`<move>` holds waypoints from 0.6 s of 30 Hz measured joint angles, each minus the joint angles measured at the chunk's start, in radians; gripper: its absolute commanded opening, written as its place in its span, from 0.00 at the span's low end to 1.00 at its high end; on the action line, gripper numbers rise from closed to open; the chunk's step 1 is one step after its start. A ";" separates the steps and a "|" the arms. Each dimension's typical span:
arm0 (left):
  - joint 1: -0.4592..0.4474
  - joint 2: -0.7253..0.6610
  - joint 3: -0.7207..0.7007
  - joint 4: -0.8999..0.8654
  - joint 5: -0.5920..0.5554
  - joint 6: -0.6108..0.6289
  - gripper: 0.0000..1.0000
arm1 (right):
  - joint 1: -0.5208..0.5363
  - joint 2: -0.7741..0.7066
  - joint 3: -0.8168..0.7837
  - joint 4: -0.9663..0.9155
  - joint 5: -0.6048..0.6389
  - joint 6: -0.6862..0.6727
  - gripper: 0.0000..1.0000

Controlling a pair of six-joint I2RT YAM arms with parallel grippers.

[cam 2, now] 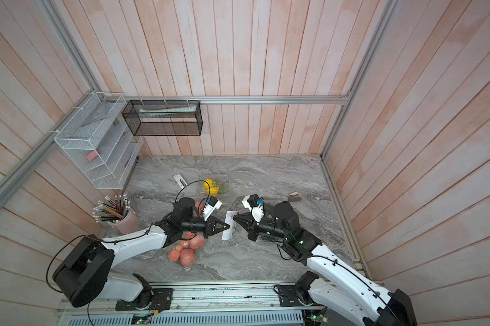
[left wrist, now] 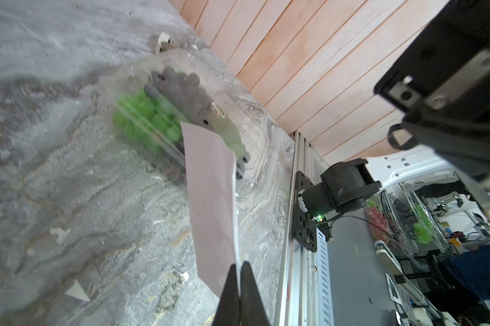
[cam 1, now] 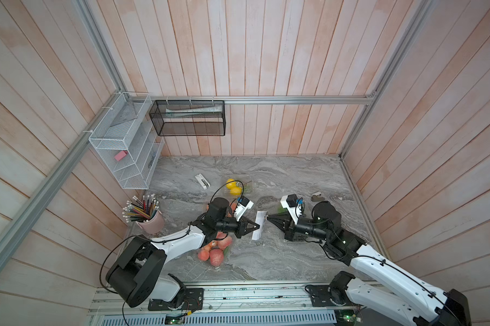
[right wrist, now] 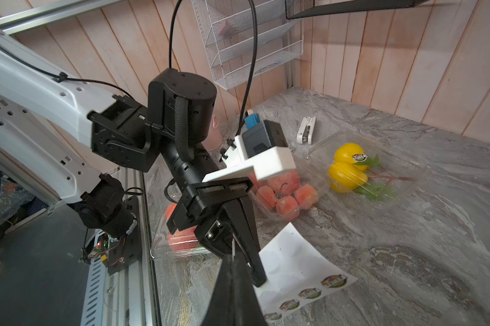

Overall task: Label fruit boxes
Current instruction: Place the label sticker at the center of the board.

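The left gripper (left wrist: 239, 266) is clamped on one edge of the white paper sheet of small round stickers (right wrist: 294, 268), holding it tilted clear of the grey marble-patterned tabletop (cam 1: 294, 175). This appears intended to steady the sheet so that the other arm can work on it. The right gripper (cam 1: 268, 217) faces it with jaws together, its tip at the sheet's opposite edge. Whether it has a sticker pinched cannot be told. Several round blanks show on the sheet, with printed stickers remaining along one edge, so labelling is judged part done. The clear plastic box of yellow fruit (right wrist: 348, 169) lies towards the back wall with a round label visible over the fruit. A clear plastic box of red-orange apples (right wrist: 286, 192) sits just beside it, under the left arm. A second clear box of apples (cam 1: 215, 251) sits nearer the robot base. The larger clear box of dark and green grapes (left wrist: 181, 113) lies on the right side, beneath the right arm. All boxes lie close around the grippers, presumably to keep each sticker's travel short.
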 measured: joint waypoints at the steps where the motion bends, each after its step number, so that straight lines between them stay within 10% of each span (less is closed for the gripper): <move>1: -0.003 0.014 0.000 -0.011 0.007 -0.002 0.00 | -0.011 0.002 0.000 0.002 0.000 0.017 0.00; 18: -0.010 0.254 0.216 -0.304 -0.166 0.026 0.06 | -0.047 -0.008 -0.028 0.003 -0.004 0.091 0.00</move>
